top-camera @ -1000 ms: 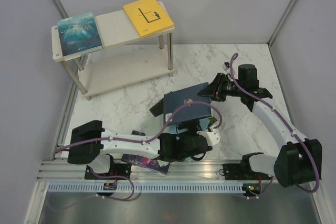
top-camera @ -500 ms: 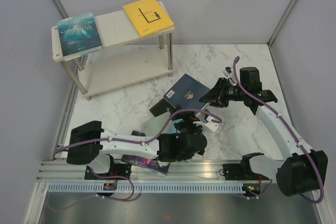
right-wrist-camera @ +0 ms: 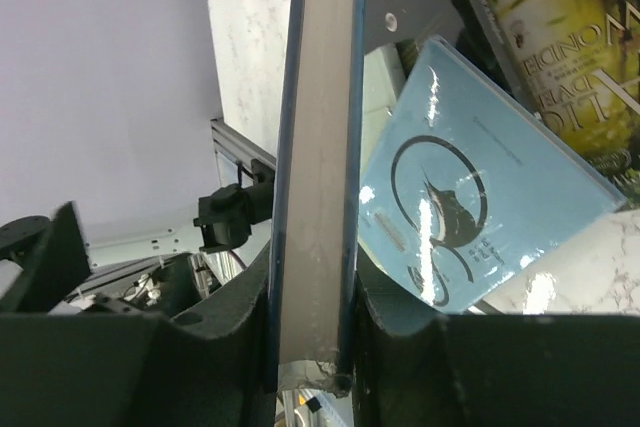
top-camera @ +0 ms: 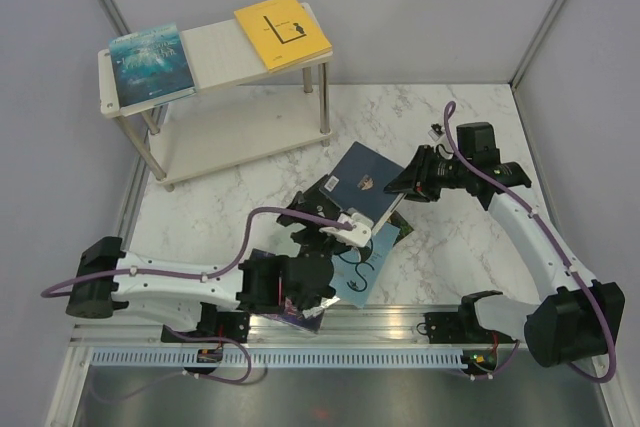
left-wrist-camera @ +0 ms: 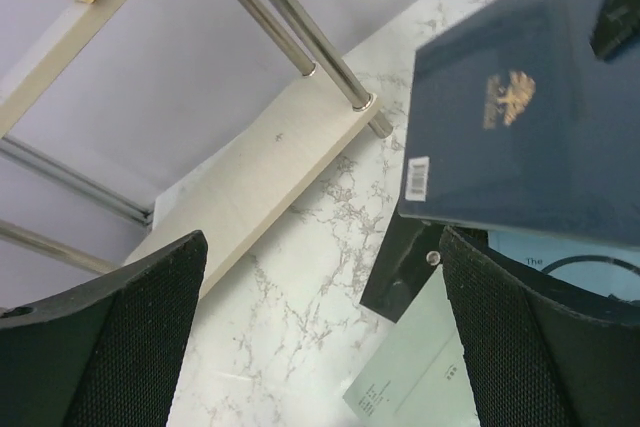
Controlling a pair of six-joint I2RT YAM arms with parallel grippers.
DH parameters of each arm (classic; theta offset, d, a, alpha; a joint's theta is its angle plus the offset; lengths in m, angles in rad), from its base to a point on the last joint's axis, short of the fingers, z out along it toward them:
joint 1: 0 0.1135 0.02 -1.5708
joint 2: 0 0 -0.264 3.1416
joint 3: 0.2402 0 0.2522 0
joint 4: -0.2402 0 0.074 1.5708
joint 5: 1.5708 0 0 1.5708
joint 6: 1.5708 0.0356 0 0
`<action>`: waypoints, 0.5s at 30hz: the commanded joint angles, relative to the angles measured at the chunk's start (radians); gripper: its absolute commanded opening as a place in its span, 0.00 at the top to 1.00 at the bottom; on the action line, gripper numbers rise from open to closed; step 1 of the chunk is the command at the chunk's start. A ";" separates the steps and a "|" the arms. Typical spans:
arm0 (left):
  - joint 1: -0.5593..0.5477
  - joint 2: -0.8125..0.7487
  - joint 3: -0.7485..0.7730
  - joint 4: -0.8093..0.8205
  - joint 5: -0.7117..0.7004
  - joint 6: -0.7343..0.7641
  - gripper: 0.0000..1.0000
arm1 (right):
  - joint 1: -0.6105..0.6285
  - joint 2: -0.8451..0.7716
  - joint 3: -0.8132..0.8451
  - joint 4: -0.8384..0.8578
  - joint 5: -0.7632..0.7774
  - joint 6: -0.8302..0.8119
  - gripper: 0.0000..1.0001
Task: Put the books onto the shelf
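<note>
Two books are lying flat on the top board of the shelf (top-camera: 215, 47): a teal book (top-camera: 150, 65) at its left end and a yellow book (top-camera: 282, 32) at its right end, well apart. The right fingers (right-wrist-camera: 235, 337) are clamping a navy book (top-camera: 362, 177) by its edge and holding it tilted above the marble worktop (top-camera: 460, 137), in front of the shelf's right legs. The right wrist view is showing that book edge-on, pinched between both fingers. The left fingers (left-wrist-camera: 120, 347) are standing wide apart and gripping nothing. They are pointing towards the shelf's lower board, with the navy book's barcode corner just ahead on the right. Beneath the navy book a loose pile is resting on the worktop: a light blue book (right-wrist-camera: 470, 207), a green-gold book (right-wrist-camera: 560, 37) and a black book (left-wrist-camera: 400, 262), partly overlapping. A purple galaxy book (top-camera: 295, 317) is lying at the near edge, mostly hidden under the left arm.
</note>
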 commanded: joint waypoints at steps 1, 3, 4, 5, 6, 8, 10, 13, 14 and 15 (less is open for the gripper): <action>-0.011 -0.072 -0.042 0.141 -0.034 0.051 0.00 | 0.001 -0.039 0.059 0.000 -0.055 -0.046 1.00; -0.021 -0.100 -0.071 0.208 -0.008 0.124 0.00 | -0.001 -0.053 0.058 0.000 -0.066 -0.035 1.00; -0.027 -0.106 -0.096 0.279 0.000 0.149 0.00 | 0.002 -0.056 0.062 0.000 -0.070 -0.026 1.00; -0.038 -0.107 -0.106 0.310 0.004 0.172 0.00 | 0.001 -0.058 0.071 -0.003 -0.069 -0.024 1.00; -0.056 -0.109 -0.114 0.343 0.020 0.215 0.00 | 0.001 -0.053 0.075 -0.003 -0.067 -0.021 1.00; -0.078 -0.089 -0.128 0.394 0.035 0.253 0.00 | 0.001 -0.039 0.097 0.000 -0.072 -0.015 1.00; -0.104 -0.048 -0.142 0.442 0.049 0.322 0.00 | 0.001 -0.012 0.120 -0.002 -0.081 -0.010 1.00; -0.135 0.003 -0.171 0.650 0.055 0.477 0.00 | 0.001 0.031 0.192 -0.006 -0.087 -0.006 1.00; -0.136 0.032 -0.175 0.705 0.054 0.517 0.00 | 0.001 0.041 0.207 -0.018 -0.099 -0.006 1.00; -0.138 0.049 -0.174 0.770 0.053 0.562 0.00 | 0.001 0.053 0.219 -0.026 -0.101 -0.009 1.00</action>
